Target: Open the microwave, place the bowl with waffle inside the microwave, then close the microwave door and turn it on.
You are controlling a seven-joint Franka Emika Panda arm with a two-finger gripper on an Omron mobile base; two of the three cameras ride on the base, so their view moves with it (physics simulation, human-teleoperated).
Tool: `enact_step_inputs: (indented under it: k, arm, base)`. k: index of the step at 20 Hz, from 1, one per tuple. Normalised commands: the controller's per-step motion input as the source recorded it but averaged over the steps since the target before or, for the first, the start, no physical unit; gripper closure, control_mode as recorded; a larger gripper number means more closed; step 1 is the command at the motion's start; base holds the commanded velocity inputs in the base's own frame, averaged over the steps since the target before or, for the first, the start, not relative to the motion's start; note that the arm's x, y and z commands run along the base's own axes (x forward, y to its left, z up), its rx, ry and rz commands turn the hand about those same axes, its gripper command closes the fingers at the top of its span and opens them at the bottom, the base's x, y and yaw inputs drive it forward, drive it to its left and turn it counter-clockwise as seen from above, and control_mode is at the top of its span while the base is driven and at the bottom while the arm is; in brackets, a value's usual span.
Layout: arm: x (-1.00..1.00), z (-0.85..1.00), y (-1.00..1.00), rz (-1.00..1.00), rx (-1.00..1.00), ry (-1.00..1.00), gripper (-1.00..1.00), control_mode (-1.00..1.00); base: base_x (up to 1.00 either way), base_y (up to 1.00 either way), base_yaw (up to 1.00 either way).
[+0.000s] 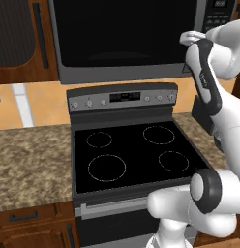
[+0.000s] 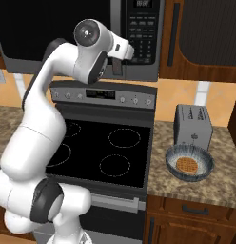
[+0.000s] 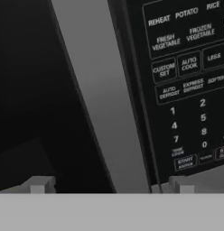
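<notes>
The microwave [image 1: 123, 73] hangs above the stove, its door [image 1: 127, 34] of dark glass closed. In the hand view the door's long grey handle bar [image 3: 105, 99] runs diagonally up from between my fingertips, and the keypad [image 3: 190, 90] lies just to its right. My gripper [image 3: 109, 187] is open and straddles the bar's lower end, one fingertip on either side. From the right base view the gripper [image 2: 118, 66] sits at the microwave's lower edge, left of the keypad [image 2: 141, 28]. The bowl with waffle [image 2: 189, 164] rests on the counter right of the stove, in front of the toaster.
A black glass-top stove [image 1: 131, 150] with a raised control panel [image 1: 123, 98] stands directly under the microwave. A grey two-slot toaster [image 2: 193, 124] stands behind the bowl on the speckled counter [image 2: 224, 183]. More counter [image 1: 30, 155] lies left of the stove, with wooden cabinets [image 2: 205, 33] beside the microwave.
</notes>
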Motion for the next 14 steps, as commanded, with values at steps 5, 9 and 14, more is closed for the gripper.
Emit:
enact_step_inputs:
  k: [5, 9, 14]
  arm:
    - [0.7, -0.09, -0.39, 0.0, 0.0, 0.0, -1.0, -1.0]
    - [0.41, -0.16, -0.04, 0.0, 0.0, 0.0, -1.0, -1.0]
    - [0.29, -0.23, 0.01, 0.0, 0.0, 0.0, 1.0, -1.0]
  base:
    - [0.0, 0.0, 0.0]
    - [0.0, 0.0, 0.0]
    - [0.0, 0.0, 0.0]
